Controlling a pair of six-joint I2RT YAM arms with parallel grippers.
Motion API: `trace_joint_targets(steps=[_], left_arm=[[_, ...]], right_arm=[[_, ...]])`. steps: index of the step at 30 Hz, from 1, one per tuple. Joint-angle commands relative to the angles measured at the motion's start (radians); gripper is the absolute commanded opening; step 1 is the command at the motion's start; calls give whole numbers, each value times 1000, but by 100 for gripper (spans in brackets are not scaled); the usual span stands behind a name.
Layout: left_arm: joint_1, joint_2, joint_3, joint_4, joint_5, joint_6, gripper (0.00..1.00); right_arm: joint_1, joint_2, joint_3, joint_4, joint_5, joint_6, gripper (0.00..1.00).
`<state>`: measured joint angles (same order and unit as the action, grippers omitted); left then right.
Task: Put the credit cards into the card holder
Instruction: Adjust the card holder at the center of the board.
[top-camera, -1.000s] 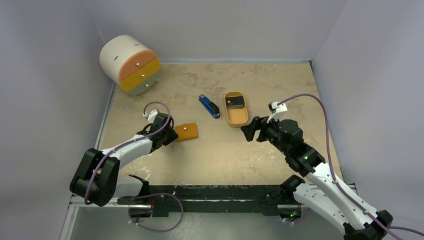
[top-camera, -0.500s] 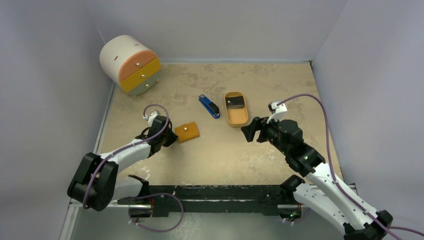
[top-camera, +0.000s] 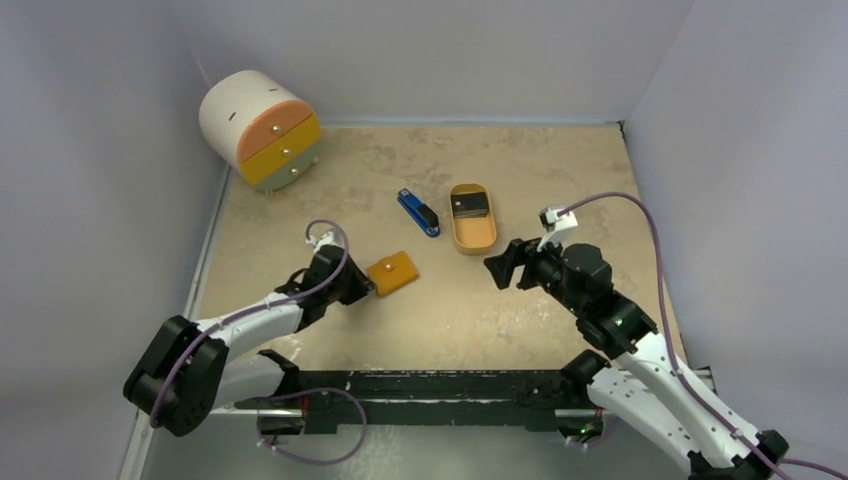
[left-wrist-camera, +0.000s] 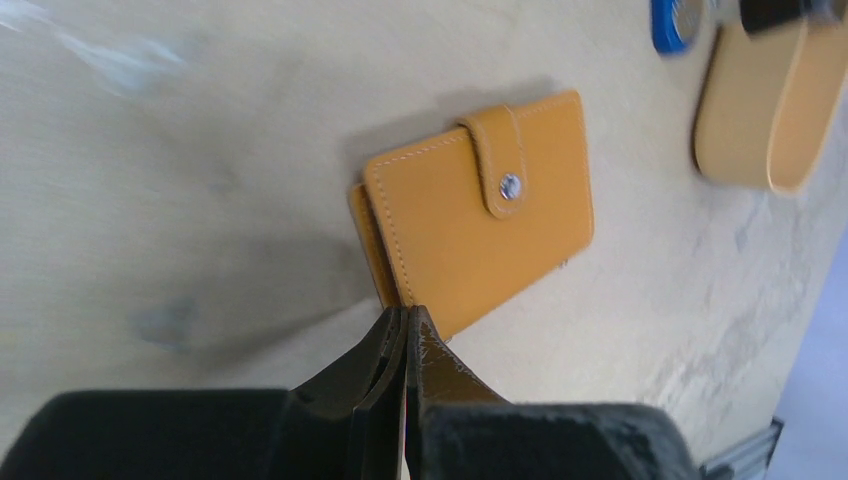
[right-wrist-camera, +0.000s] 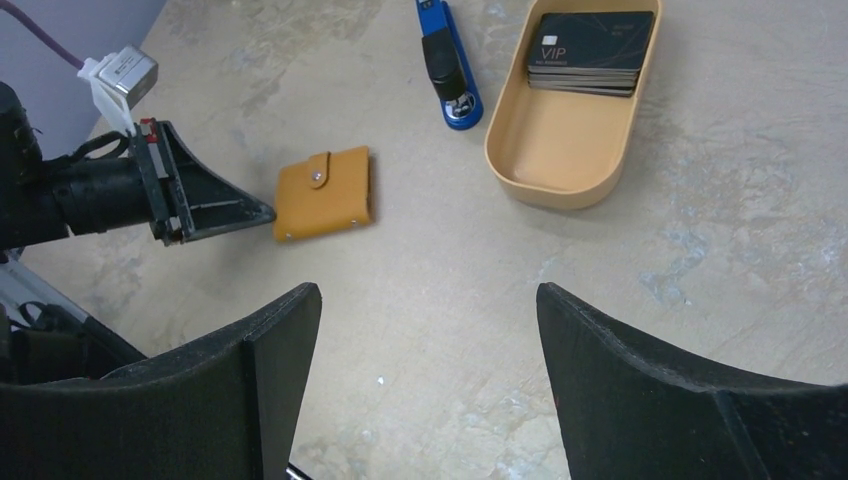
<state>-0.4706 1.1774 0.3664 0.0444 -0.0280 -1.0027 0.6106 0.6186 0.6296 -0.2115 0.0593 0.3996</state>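
Tabletop (top-camera: 450, 325) beige, card holder (top-camera: 393, 272), lavender walls (top-camera: 450, 50)

Open tabletop (top-camera: 450, 300) between card holder (top-camera: 393, 272) and tray (top-camera: 478, 249); stapler (top-camera: 419, 213) beside tray

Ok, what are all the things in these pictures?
card holder: one, orange, snapped shut, middle of the table
credit cards: one stack, black, far end of the tray
tray: one, orange oval, right of the stapler
stapler: one, blue and black, beyond the card holder
drawer unit: one, white with orange and yellow drawers, far left corner
table: one, beige
left gripper: one, black, shut, tips at the card holder's edge
right gripper: one, black, open, above the table
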Motion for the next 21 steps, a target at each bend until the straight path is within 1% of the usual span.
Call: trace_joint_targets(steps=[1, 7, 13, 16, 19, 20, 21], left_arm=[[-132, -11, 12, 81, 31, 10, 0], [-218, -39, -25, 106, 36, -9, 0], [-302, -37, -32, 83, 72, 10, 0], [-347, -33, -36, 61, 56, 13, 0], [-363, -53, -35, 13, 17, 6, 0], [-362, -69, -32, -10, -8, 4, 6], [-363, -93, -23, -62, -33, 3, 22]], right_arm=[[5, -23, 1, -16, -38, -34, 81], [6, -22, -3, -29, -82, -40, 81], [5, 28, -12, 2, -144, -33, 81], [8, 62, -9, 39, -176, -21, 80], [33, 108, 6, 74, -172, -1, 79], [45, 127, 13, 84, -163, 5, 80], [61, 150, 23, 93, -150, 10, 80]])
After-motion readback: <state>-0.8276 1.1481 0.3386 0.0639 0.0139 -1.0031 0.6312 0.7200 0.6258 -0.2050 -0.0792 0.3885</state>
